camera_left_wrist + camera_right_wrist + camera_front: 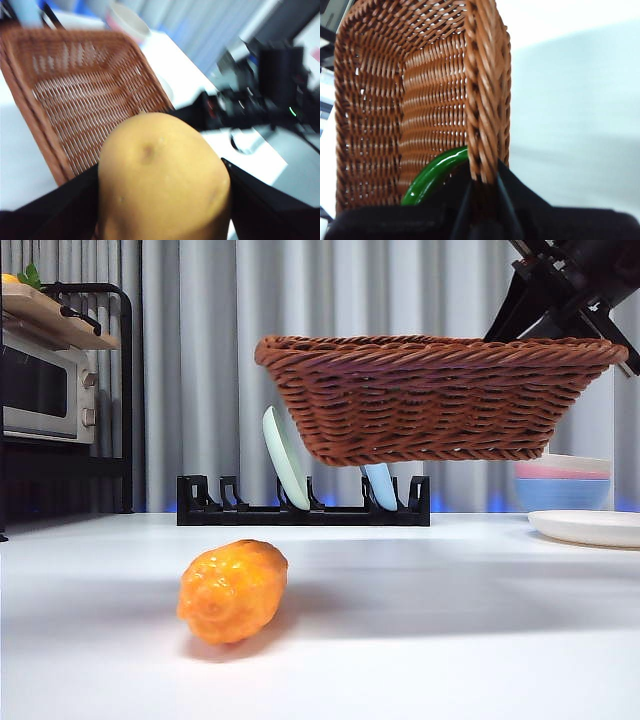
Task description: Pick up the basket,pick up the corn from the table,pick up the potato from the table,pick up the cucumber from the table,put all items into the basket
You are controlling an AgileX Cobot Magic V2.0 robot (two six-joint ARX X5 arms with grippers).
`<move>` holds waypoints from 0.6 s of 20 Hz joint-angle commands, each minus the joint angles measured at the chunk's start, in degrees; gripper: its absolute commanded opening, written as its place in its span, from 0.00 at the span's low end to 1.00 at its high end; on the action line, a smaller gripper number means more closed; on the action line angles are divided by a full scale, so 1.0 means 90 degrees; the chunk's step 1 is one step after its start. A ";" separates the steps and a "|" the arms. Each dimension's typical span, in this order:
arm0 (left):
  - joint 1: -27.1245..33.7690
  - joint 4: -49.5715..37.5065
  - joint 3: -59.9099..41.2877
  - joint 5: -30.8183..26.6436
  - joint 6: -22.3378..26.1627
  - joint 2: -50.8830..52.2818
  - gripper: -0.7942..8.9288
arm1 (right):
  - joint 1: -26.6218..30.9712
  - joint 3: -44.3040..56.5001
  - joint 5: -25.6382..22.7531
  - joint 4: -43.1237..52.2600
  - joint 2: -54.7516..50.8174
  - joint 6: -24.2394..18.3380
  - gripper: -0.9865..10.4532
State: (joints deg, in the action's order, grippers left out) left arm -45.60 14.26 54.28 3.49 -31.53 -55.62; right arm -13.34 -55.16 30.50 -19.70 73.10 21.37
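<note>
The brown wicker basket [430, 400] hangs in the air above the table, held at its right rim by my right gripper [590, 335]. In the right wrist view the gripper [482, 197] is shut on the braided rim of the basket [435, 100]. The dark green cucumber [432, 175] lies inside it. My left gripper [162, 205] is shut on the tan potato [162, 175] and holds it above the open basket [90, 95]. This gripper is out of the front view. The bumpy orange-yellow corn [232, 590] lies on the table at the front left.
A black dish rack [300, 512] with a pale green plate [285, 460] and a blue plate [380, 485] stands behind the basket. A toaster oven [45, 390] is at the far left. Stacked bowls [565, 485] and a white plate [590, 527] are at the right.
</note>
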 commanded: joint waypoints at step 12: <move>-0.0010 0.2397 0.3325 -0.1387 0.2771 -0.3990 0.31 | -0.0379 -0.0058 0.0056 -0.0131 -0.0027 0.0005 0.08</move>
State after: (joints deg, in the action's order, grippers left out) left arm -45.56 36.10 84.12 -8.88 -8.80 -91.53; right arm -16.56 -55.16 30.46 -21.67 73.10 21.19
